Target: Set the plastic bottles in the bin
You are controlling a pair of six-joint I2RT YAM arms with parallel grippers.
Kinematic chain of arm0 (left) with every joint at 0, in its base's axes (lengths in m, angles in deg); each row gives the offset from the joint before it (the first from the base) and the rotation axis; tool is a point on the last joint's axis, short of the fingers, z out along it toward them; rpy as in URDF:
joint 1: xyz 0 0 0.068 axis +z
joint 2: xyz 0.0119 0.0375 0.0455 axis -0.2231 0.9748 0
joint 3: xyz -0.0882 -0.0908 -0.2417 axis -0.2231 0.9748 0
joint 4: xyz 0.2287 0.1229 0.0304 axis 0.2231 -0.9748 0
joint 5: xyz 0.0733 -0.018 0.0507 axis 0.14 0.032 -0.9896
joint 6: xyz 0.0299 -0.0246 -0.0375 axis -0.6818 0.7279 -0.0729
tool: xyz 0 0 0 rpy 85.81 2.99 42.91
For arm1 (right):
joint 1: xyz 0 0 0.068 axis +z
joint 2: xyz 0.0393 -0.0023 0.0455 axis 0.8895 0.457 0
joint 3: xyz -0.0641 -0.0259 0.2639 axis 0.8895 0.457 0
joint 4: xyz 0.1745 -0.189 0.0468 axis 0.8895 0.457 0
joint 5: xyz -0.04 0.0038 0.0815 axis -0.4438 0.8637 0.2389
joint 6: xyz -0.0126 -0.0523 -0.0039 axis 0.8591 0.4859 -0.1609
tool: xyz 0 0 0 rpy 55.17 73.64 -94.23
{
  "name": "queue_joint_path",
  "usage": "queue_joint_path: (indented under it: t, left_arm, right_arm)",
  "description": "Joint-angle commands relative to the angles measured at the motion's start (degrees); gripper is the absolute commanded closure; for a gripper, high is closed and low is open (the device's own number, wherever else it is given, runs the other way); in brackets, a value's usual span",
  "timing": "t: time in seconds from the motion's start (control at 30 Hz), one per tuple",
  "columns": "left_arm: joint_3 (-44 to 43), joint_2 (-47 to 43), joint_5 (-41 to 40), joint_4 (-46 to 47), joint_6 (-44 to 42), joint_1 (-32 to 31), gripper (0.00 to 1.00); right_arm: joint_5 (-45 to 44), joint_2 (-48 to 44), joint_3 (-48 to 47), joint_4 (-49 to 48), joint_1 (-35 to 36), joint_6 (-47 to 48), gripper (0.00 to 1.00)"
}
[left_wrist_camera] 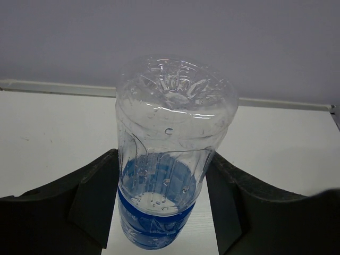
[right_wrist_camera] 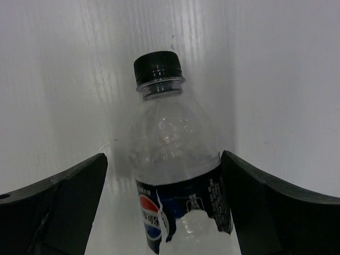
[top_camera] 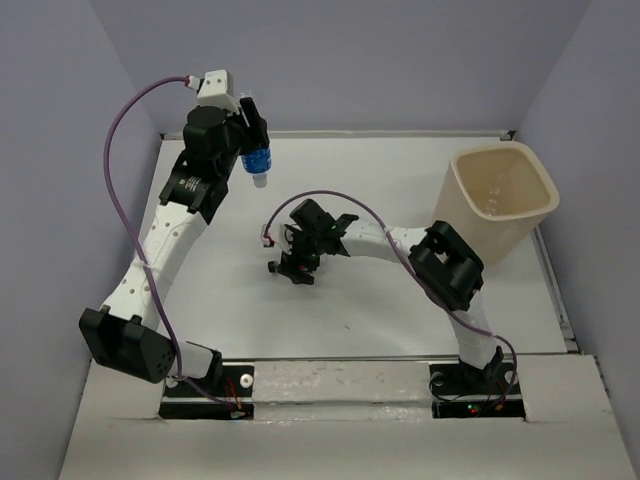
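My left gripper [top_camera: 252,135] [left_wrist_camera: 163,159] is at the far left of the table, shut on a clear bottle with a blue label [top_camera: 259,163] [left_wrist_camera: 170,154]. The bottle's base points up. My right gripper [top_camera: 297,260] [right_wrist_camera: 163,156] is at the table's middle, low and open. Its fingers straddle a clear bottle with a black cap and dark blue label [right_wrist_camera: 175,159] lying on the table. There is a gap at the left finger [right_wrist_camera: 79,186], while the right finger [right_wrist_camera: 255,196] is at the label's edge. From above only the bottle's cap end [top_camera: 274,268] shows. The cream bin [top_camera: 503,170] stands at the far right.
The table [top_camera: 380,320] is white, with grey walls on the left, back and right. Faint glints show inside the bin, and I cannot tell what they are. A purple cable loops above each arm.
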Motion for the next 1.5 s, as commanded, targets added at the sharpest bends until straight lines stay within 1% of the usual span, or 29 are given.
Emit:
queue_joint_path:
  t: [0.0,0.03,0.07,0.13,0.23,0.27,0.3,0.37,0.4,0.47,0.53,0.6,0.63,0.67,0.7,0.73,0.77,0.87,0.93,0.97,1.0,1.03,1.07,1.13,1.17,1.33,1.4,1.43,1.47]
  left_arm:
    - [-1.90,-3.21,2.09,3.16,1.97,0.44,0.39]
    - [-1.90,-3.39,2.45,3.34,1.79,0.44,0.39]
    - [-2.17,-3.74,2.89,3.34,1.79,0.44,0.39]
    - [-2.43,-4.09,3.07,3.25,1.88,0.44,0.39]
    - [-3.13,-4.97,3.94,3.43,2.67,0.44,0.39]
    - [-3.74,-5.32,4.38,3.69,2.93,0.44,0.39]
    - [-4.19,-5.94,5.60,3.69,3.45,0.44,0.39]
    - [-5.85,-6.55,7.10,3.60,3.64,0.44,0.39]
    - [-6.56,-7.25,9.72,3.43,3.90,0.44,0.39]
    - [-8.14,-8.22,11.76,3.78,4.86,0.44,0.39]
    - [-8.67,-9.45,14.83,4.83,6.35,0.35,0.39]
    - [-9.28,-9.81,18.51,6.06,7.67,0.35,0.39]
    - [-9.37,-9.72,19.93,6.32,9.33,0.18,0.39]
    - [-9.29,-9.63,21.42,8.07,10.39,0.18,0.39]
    - [-8.68,-9.28,24.31,10.17,11.45,-0.09,0.39]
    - [-8.32,-8.93,25.47,11.32,12.33,-0.44,0.39]
    - [-7.89,-8.15,27.22,13.51,14.16,-1.40,0.39]
    - [-7.70,-6.48,28.73,17.47,16.37,-3.68,0.39]
    - [-8.23,-4.45,28.38,19.06,16.56,-7.37,0.39]
    - [-9.45,-3.49,28.03,20.46,16.47,-8.60,0.39]
    - [-10.42,-1.57,27.94,21.09,16.38,-10.01,0.39]
    - [-11.47,-0.59,27.59,21.79,16.12,-12.54,0.39]
    - [-13.83,1.77,27.59,22.23,15.94,-13.87,0.39]
    - [-16.48,4.42,27.50,22.93,15.85,-17.12,0.39]
    - [-19.45,7.21,27.50,23.02,15.94,-18.01,0.39]
    - [-27.47,15.49,27.24,24.34,16.55,-22.67,0.39]
    - [-32.04,19.96,27.24,24.61,16.64,-24.78,0.39]
    - [-33.53,21.29,27.15,24.69,16.64,-25.48,0.39]
    - [-36.68,22.87,27.06,24.87,16.64,-26.18,0.39]
  right_arm:
    - [-5.64,0.99,-2.00,-1.42,0.16,1.10,0.16]
    - [-6.34,0.47,0.10,-3.35,0.16,0.66,0.25]
    - [-7.31,-1.36,1.08,-6.42,0.16,-0.74,0.45]
    - [-7.93,-4.09,4.32,-9.25,0.16,-2.76,0.53]
    - [-10.65,-13.22,8.54,-15.84,0.16,-6.01,0.61]
    - [-11.79,-15.77,10.99,-16.99,0.16,-6.37,0.61]
    - [-14.93,-20.67,11.89,-18.39,0.16,-7.25,0.61]
    - [-18.28,-25.00,13.39,-19.10,-1.06,-7.96,0.63]
    - [-21.87,-29.11,14.87,-19.54,-2.63,-8.13,0.64]
    - [-26.02,-33.09,16.29,-19.90,-5.10,-8.75,0.65]
    - [-29.63,-39.22,17.87,-19.90,-10.19,-9.89,0.66]
    - [-30.95,-43.55,18.92,-22.26,-14.14,-12.87,0.67]
    - [-30.96,-47.57,19.97,-23.84,-18.43,-15.58,0.68]
    - [-31.05,-49.26,20.33,-24.72,-20.64,-16.74,0.68]
    - [-32.79,-50.59,20.51,-25.25,-22.67,-17.97,0.68]
    - [-33.76,-51.56,20.60,-25.26,-26.43,-18.94,0.68]
    - [-36.30,-52.96,20.77,-25.26,-28.29,-20.34,0.69]
    - [-39.56,-54.98,22.70,-25.17,-34.98,-25.26,0.69]
    - [-41.15,-56.13,24.46,-25.26,-38.32,-28.60,0.69]
    - [-41.68,-57.09,26.38,-25.26,-41.12,-32.79,0.68]
    - [-43.42,-57.54,27.18,-25.17,-42.19,-34.57,0.64]
    - [-44.14,-57.89,28.06,-25.26,-43.33,-37.20,0.55]
    - [-43.80,-58.85,29.37,-25.26,-45.08,-38.10,0.30]
    - [-43.00,-59.65,29.74,-24.65,-45.71,-39.59,0.07]
    - [-43.00,-61.04,29.39,-23.34,-46.24,-39.86,0.01]
    - [-41.07,-66.05,26.24,-20.60,-46.24,-40.83,0.00]
    - [-41.86,-68.25,24.21,-17.10,-46.24,-41.62,0.07]
    - [-41.60,-69.66,23.85,-16.82,-46.24,-41.80,0.14]
    - [-41.42,-73.24,23.59,-16.65,-46.24,-42.84,0.51]
